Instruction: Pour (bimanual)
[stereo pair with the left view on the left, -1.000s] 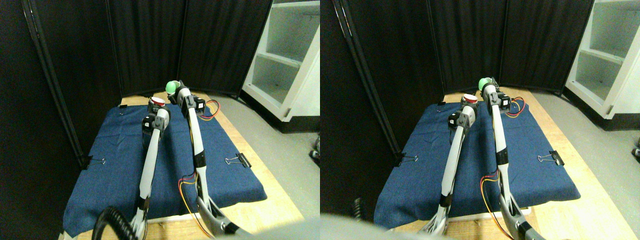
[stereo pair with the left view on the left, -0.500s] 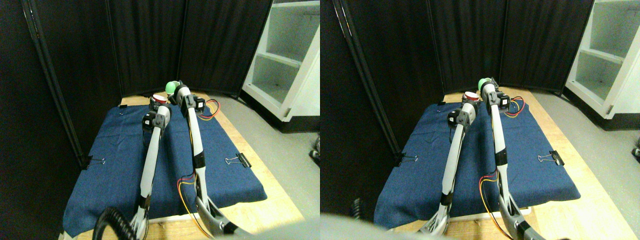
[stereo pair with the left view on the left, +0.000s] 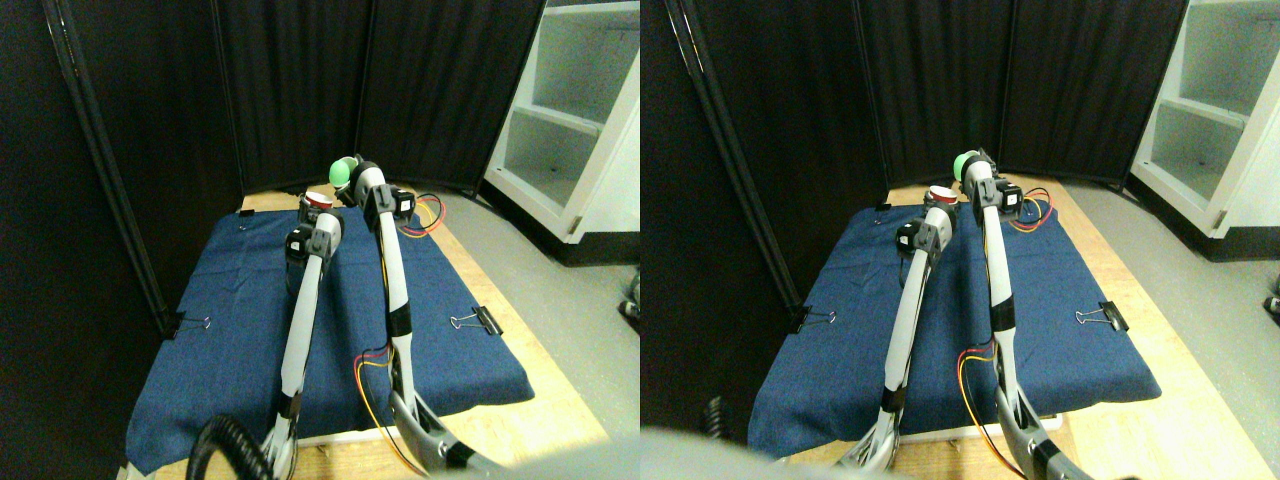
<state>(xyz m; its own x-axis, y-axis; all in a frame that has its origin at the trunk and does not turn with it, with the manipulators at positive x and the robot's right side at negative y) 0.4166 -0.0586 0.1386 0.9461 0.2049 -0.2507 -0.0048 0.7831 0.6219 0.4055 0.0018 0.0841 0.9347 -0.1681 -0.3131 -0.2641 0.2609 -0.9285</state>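
At the far end of the blue cloth (stereo pair with the left view on the left: 230, 300), my left gripper (stereo pair with the left view on the left: 314, 208) is shut on a small red cup (stereo pair with the left view on the left: 318, 199) with a pale rim, held upright. Just right of it and higher, my right gripper (stereo pair with the left view on the left: 353, 182) is shut on a green cup (stereo pair with the left view on the left: 341, 170), which stands out against the black curtain. The green cup sits close above and to the right of the red one. The wrists hide most of both grippers' jaws.
The cloth is clipped to a wooden table (stereo pair with the left view on the left: 560, 400) with binder clips (stereo pair with the left view on the left: 478, 320) on the right and the left edge (stereo pair with the left view on the left: 185, 323). Black curtains (stereo pair with the left view on the left: 290, 90) close off the back and left. A white shelf unit (stereo pair with the left view on the left: 585, 110) stands at the right.
The left gripper has lifted the red cup slightly towards the green one. The right wrist and green cup have barely moved.
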